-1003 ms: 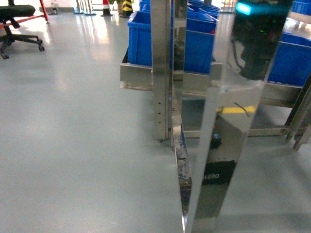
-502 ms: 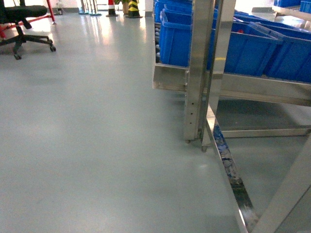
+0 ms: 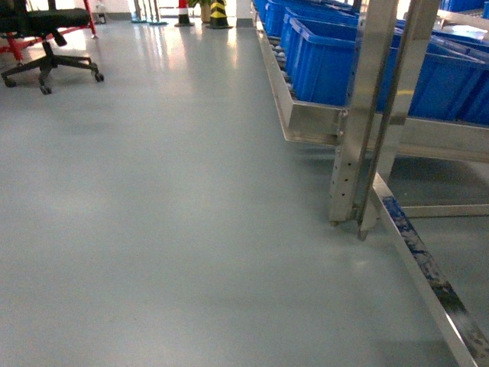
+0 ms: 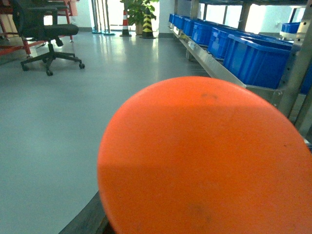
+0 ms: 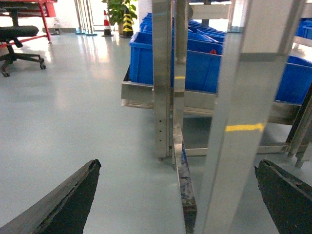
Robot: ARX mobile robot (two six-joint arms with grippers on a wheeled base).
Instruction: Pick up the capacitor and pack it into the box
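Head view shows glossy grey floor (image 3: 168, 229) and big blue plastic bins (image 3: 328, 65) at two o'clock; no capacitor or pink box visible, so picking looks unstarted. Right gripper (image 5: 178, 195) gapes wide, empty; left jaws hidden behind an orange disc (image 4: 204, 161).

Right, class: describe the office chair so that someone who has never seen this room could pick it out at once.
Start at the long metal rack of blue bins on the right, then cross the bare grey floor to the far left corner. The office chair stands there in front of a red frame. It is the only black thing nearby, on a star base with castors.
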